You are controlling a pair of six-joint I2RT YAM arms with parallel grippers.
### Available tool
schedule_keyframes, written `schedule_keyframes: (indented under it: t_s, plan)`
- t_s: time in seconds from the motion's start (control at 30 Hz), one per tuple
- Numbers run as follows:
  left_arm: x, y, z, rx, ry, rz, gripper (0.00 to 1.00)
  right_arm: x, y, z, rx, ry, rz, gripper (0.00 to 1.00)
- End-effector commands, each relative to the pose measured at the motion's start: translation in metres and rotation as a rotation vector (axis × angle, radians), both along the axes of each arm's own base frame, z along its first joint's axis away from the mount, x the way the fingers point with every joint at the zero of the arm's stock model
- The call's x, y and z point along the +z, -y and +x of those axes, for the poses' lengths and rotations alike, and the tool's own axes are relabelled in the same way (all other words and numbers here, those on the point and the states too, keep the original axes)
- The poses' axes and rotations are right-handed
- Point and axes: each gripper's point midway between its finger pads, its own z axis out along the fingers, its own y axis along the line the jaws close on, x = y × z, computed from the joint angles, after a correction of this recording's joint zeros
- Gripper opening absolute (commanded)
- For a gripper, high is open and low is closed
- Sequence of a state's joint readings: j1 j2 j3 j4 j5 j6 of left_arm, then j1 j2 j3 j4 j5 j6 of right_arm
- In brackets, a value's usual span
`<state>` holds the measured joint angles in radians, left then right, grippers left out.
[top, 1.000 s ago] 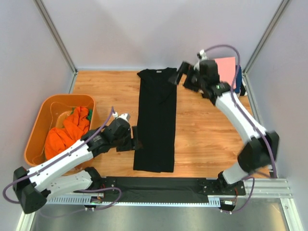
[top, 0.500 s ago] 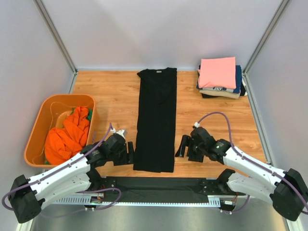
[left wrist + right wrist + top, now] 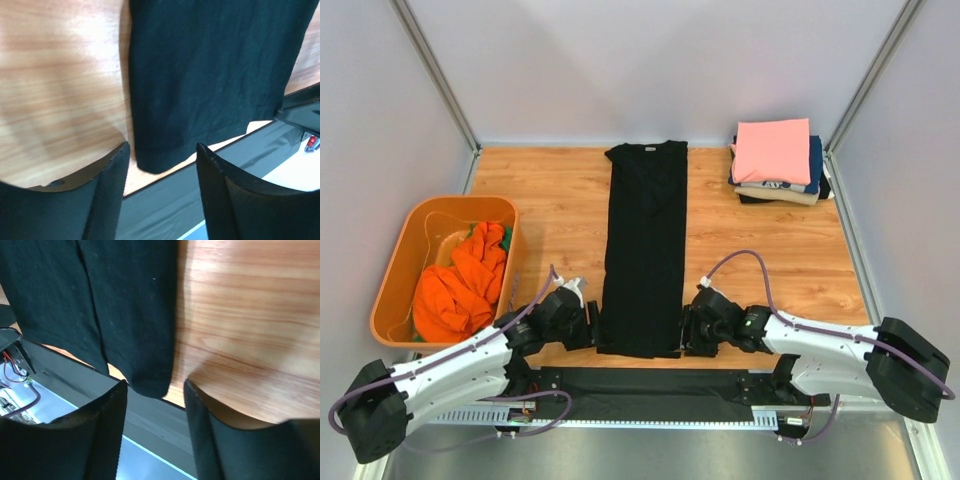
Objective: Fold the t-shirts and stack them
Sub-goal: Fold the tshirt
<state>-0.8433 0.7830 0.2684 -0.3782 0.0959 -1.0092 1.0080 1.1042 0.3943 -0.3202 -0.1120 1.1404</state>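
Observation:
A black t-shirt (image 3: 645, 250), folded into a long narrow strip, lies flat down the middle of the table, collar at the far end. My left gripper (image 3: 592, 326) sits low at its near-left hem corner. In the left wrist view the black t-shirt's corner (image 3: 160, 155) lies between the open fingers of the left gripper (image 3: 162, 150). My right gripper (image 3: 688, 332) is at the near-right hem corner. Its wrist view shows that corner of the black t-shirt (image 3: 150, 380) between the open fingers of the right gripper (image 3: 155, 385). A stack of folded t-shirts (image 3: 775, 160), pink on top, rests at the back right.
An orange tub (image 3: 405, 262) at the left holds crumpled orange cloth (image 3: 460, 280). A black mat (image 3: 640, 390) and the metal rail run along the near edge, right in front of both grippers. White walls close in the left, back and right sides.
The right arm swung from the far right, beside the stack, down to the shirt's near-right corner. The left gripper slid nearer to the near-left corner. Both sets of jaws narrowed.

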Motion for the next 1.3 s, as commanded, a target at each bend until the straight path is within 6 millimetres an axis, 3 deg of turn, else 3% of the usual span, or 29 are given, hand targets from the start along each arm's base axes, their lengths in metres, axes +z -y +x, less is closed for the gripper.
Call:
schedule_keyframes:
  t_s: [0.0,0.17,0.2,0.27,0.3,0.33,0.53,0.6,0.7,0.77,0.8,0.83,0.87,0.9,0.93,1.07,1.1,1.13,1.17,1.2,1.27]
  plan:
    - [-0.015,-0.003,-0.003,0.011,-0.020,0.016,0.62,-0.013,0.001,0.004,-0.037,0.005,-0.036,0.41]
    - [-0.025,-0.005,-0.005,0.002,-0.043,0.047,0.44,-0.013,-0.002,0.006,-0.019,0.009,-0.042,0.18]
    - [-0.026,-0.005,-0.006,-0.001,-0.050,0.052,0.33,-0.013,-0.002,0.006,-0.020,0.011,-0.040,0.10]
    - [-0.025,-0.003,-0.005,-0.014,-0.045,0.051,0.22,-0.012,0.000,0.006,-0.021,0.014,-0.041,0.03]
    - [-0.025,-0.003,-0.005,-0.015,-0.046,0.054,0.05,-0.011,0.000,0.005,-0.020,0.015,-0.040,0.00]
    - [-0.022,0.000,-0.005,-0.025,-0.047,0.047,0.00,-0.010,0.003,0.005,-0.022,0.015,-0.043,0.00]
    - [-0.001,0.002,-0.021,-0.029,-0.085,0.085,0.00,0.001,0.023,-0.012,-0.010,0.013,-0.110,0.00]
    - [0.008,-0.002,-0.029,-0.032,-0.091,0.111,0.00,0.016,0.023,-0.011,-0.015,0.049,-0.120,0.00]
    - [0.047,-0.001,-0.014,-0.028,-0.004,0.117,0.00,0.044,0.030,-0.002,-0.031,0.122,-0.131,0.00]
    - [0.065,-0.008,0.001,-0.017,0.082,0.170,0.00,0.064,0.031,0.016,-0.063,0.216,-0.139,0.00]
    - [0.069,-0.014,0.004,-0.018,0.091,0.221,0.00,0.085,0.026,0.029,-0.082,0.261,-0.121,0.00]
    - [0.093,-0.012,0.021,0.012,0.157,0.227,0.00,0.089,0.031,0.038,-0.070,0.296,-0.170,0.00]
    - [0.101,-0.015,0.028,0.005,0.185,0.260,0.00,0.096,0.033,0.047,-0.074,0.312,-0.188,0.00]
    - [0.102,-0.021,0.037,0.022,0.175,0.314,0.00,0.117,0.031,0.065,-0.114,0.344,-0.169,0.00]
    - [0.119,-0.016,0.049,0.033,0.202,0.300,0.00,0.117,0.032,0.075,-0.084,0.359,-0.206,0.00]
    - [0.136,-0.007,0.093,0.030,0.229,0.315,0.00,0.146,0.034,0.130,-0.109,0.416,-0.246,0.00]
    - [0.131,-0.008,0.111,0.059,0.208,0.335,0.00,0.150,0.042,0.147,-0.145,0.417,-0.261,0.00]
    - [0.142,-0.002,0.124,0.041,0.226,0.316,0.00,0.157,0.035,0.163,-0.146,0.424,-0.257,0.00]
    - [0.144,0.000,0.136,0.044,0.227,0.319,0.00,0.159,0.037,0.174,-0.129,0.437,-0.275,0.00]
    - [0.133,-0.001,0.152,0.056,0.195,0.353,0.00,0.160,0.042,0.188,-0.150,0.434,-0.285,0.00]
    - [0.144,0.005,0.179,0.034,0.222,0.353,0.00,0.161,0.035,0.212,-0.131,0.432,-0.290,0.00]
